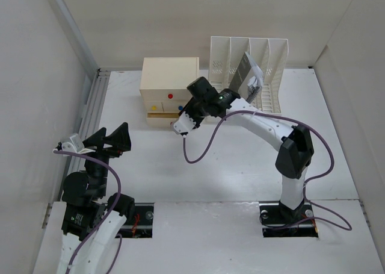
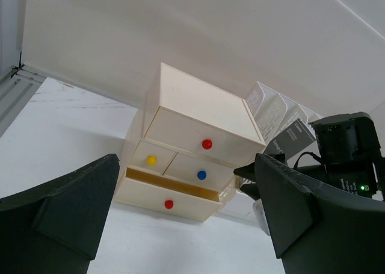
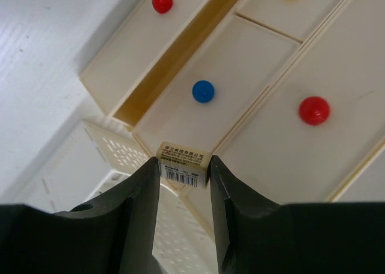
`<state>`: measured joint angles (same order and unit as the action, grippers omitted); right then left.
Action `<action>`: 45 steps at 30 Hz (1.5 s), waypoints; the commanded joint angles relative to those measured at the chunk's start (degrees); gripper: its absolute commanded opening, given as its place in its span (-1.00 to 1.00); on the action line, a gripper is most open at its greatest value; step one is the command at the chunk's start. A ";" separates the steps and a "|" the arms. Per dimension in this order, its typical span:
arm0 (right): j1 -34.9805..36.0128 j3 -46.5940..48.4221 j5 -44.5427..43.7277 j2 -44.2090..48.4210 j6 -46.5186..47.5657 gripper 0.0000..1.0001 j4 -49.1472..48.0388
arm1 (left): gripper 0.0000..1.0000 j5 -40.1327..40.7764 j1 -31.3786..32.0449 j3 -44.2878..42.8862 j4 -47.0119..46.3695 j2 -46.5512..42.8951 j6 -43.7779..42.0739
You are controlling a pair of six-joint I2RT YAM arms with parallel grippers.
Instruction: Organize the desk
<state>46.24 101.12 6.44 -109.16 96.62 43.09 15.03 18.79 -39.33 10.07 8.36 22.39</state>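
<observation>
The white desk [image 1: 240, 159] carries a cream drawer box [image 1: 169, 81] at the back. Its bottom drawer [image 1: 157, 118] with a red knob is pulled out a little; the gap shows in the right wrist view [image 3: 180, 51] and the left wrist view [image 2: 168, 186]. My right gripper [image 1: 182, 124] is shut on a small cream eraser with a barcode label [image 3: 183, 164], held just in front of the blue-knob drawer [image 3: 203, 91], near the open drawer's right end. My left gripper [image 1: 114, 138] is open and empty at the desk's left side, facing the box [image 2: 198, 114].
A white slotted file rack [image 1: 274, 57] stands to the right of the box, with a grey booklet [image 1: 245, 75] leaning in it. A grey metal rail [image 1: 90, 117] runs along the left edge. White walls close in on three sides.
</observation>
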 commanded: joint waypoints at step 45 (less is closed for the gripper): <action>0.70 13.05 -1.69 -12.74 36.45 -0.45 7.36 | 0.89 -4.22 0.29 0.04 -3.03 0.96 -0.33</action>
<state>47.68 112.07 5.54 -123.81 113.62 48.82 11.40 18.79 -39.33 10.00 9.28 22.39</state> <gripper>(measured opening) 0.412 0.946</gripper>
